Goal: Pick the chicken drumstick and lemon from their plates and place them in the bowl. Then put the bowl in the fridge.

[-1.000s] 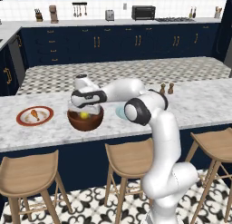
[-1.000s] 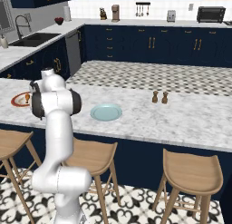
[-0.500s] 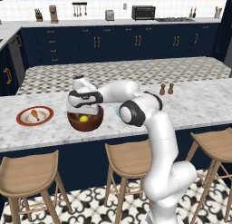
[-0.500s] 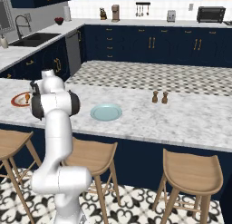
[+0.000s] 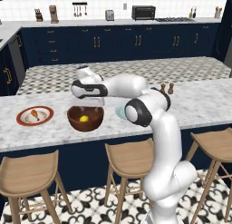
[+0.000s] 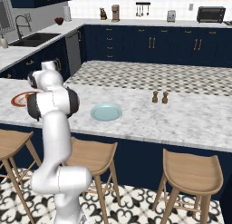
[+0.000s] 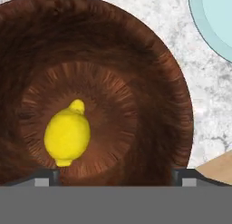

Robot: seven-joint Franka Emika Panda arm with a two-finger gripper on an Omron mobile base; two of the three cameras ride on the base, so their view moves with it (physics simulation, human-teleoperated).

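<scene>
Counted: one lemon [image 7: 67, 133] in one bowl [image 7: 149, 73], one drumstick [image 5: 34, 113], two plates [image 5: 23, 120], end effector [image 7: 115, 173] released.

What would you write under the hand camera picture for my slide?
Yellow lemon lying in the brown wooden bowl, with the blue plate beside it on the marble counter.

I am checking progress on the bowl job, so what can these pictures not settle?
- Bowl: hand view, near rim cut by the bottom edge.
- Light blue plate: left base view, mostly behind the arm.
- Red-rimmed plate: right base view, half hidden by the arm.
- Fridge: outside every frame.
</scene>
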